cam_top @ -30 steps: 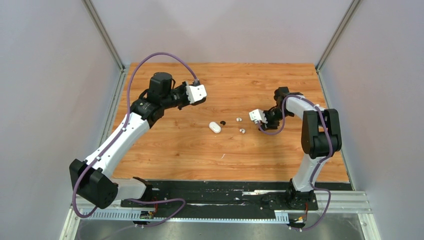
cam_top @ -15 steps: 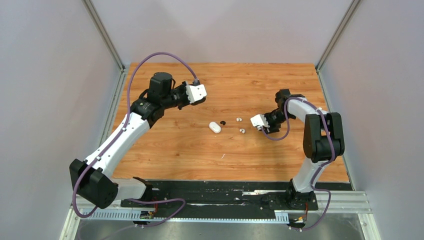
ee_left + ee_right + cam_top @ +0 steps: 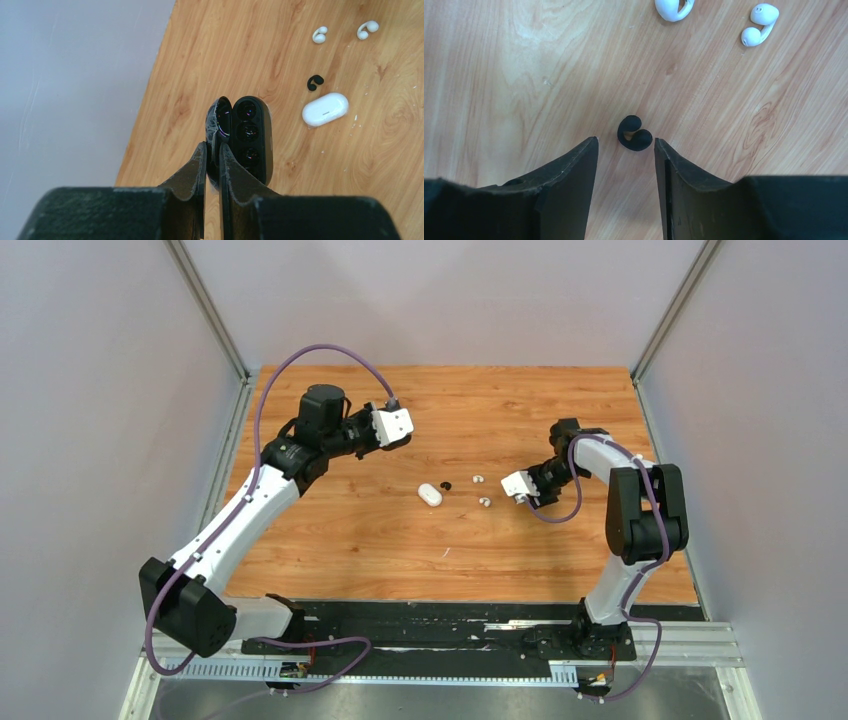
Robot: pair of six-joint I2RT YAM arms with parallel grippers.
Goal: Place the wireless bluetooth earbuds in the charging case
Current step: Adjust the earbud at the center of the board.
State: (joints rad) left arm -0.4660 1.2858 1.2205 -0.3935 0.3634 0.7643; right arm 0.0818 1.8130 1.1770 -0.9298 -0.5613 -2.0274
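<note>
Black earbud (image 3: 634,133) lies on table (image 3: 499,75) between fingertips of right pincer (image 3: 626,147), jaws apart, no grip on it; two white earbuds (image 3: 760,22) lie just beyond. Second black earbud (image 3: 315,82) sits just beside closed white charging case (image 3: 325,108). Left pincer (image 3: 212,150) held off table, clamped on open black charging case (image 3: 252,135), well apart from all buds
</note>
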